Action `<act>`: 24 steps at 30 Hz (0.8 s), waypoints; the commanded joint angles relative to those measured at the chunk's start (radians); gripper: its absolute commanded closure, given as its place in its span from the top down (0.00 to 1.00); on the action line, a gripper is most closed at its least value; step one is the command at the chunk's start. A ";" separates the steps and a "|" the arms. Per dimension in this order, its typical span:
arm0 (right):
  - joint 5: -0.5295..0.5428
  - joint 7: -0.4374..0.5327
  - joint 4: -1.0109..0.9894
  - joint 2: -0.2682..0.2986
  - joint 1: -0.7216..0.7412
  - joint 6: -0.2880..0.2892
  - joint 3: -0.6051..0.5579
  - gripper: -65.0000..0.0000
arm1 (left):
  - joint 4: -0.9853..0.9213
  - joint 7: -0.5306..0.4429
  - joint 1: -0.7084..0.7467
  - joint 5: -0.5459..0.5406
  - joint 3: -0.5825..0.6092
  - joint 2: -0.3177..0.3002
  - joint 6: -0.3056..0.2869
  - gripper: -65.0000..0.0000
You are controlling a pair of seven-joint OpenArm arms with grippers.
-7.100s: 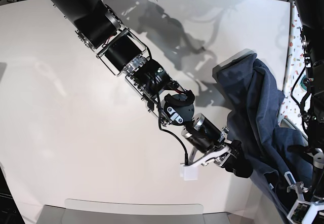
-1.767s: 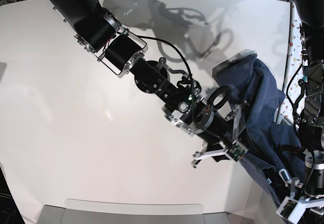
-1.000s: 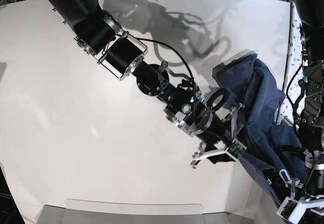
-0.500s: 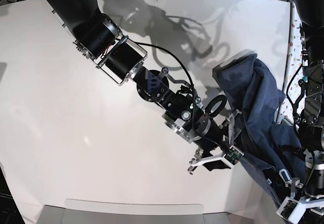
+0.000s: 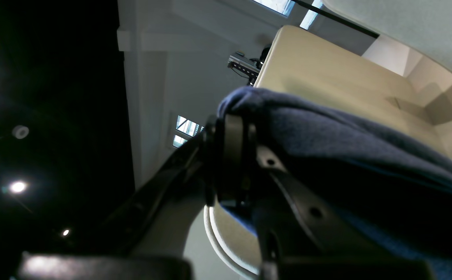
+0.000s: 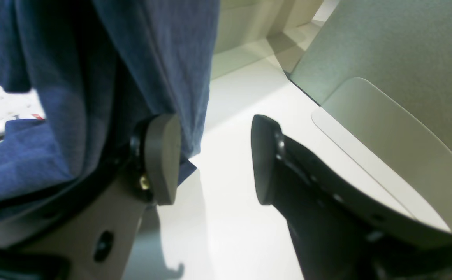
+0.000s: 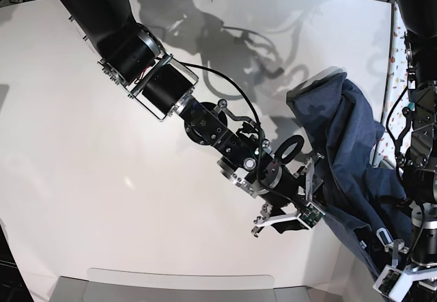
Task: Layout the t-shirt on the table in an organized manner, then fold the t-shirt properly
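The t-shirt [image 7: 351, 158] is dark navy blue with a faint heathered fleck, one plain colour across all the cloth in view. The table [image 7: 102, 179] is flat matt white, crossed by grey shadows near its far edge. Along its right edge runs a narrow strip [image 7: 391, 90] of white speckled with small red, green and dark flecks. The arms [image 7: 147, 70] are black with silver metal rings.
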 commanded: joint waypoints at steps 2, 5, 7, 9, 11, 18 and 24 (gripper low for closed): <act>0.000 0.027 0.023 -0.015 0.034 -0.006 0.002 0.46 | 0.010 -0.014 -0.031 0.022 -0.010 -0.010 0.019 0.00; 0.000 0.027 0.032 -0.015 0.029 -0.006 -0.021 0.46 | 0.010 -0.014 -0.031 0.022 -0.010 -0.010 0.019 0.00; 0.000 0.027 0.060 -0.015 0.028 -0.006 -0.064 0.45 | 0.011 -0.014 -0.031 0.022 -0.010 -0.010 0.019 0.00; 0.000 0.027 0.086 -0.015 0.009 -0.006 -0.088 0.45 | 0.010 -0.014 -0.031 0.022 -0.009 -0.010 0.019 0.00; -0.001 0.027 0.111 -0.015 -0.018 -0.006 -0.088 0.46 | 0.013 -0.014 -0.031 0.022 -0.009 -0.010 0.019 0.00; -0.003 0.027 0.115 -0.015 -0.034 -0.017 -0.088 0.65 | 0.011 -0.014 -0.031 0.022 -0.009 -0.010 0.019 0.00; -0.005 0.027 0.114 -0.015 -0.009 -0.017 -0.078 0.68 | 0.013 -0.014 -0.031 0.022 -0.010 -0.010 0.019 0.00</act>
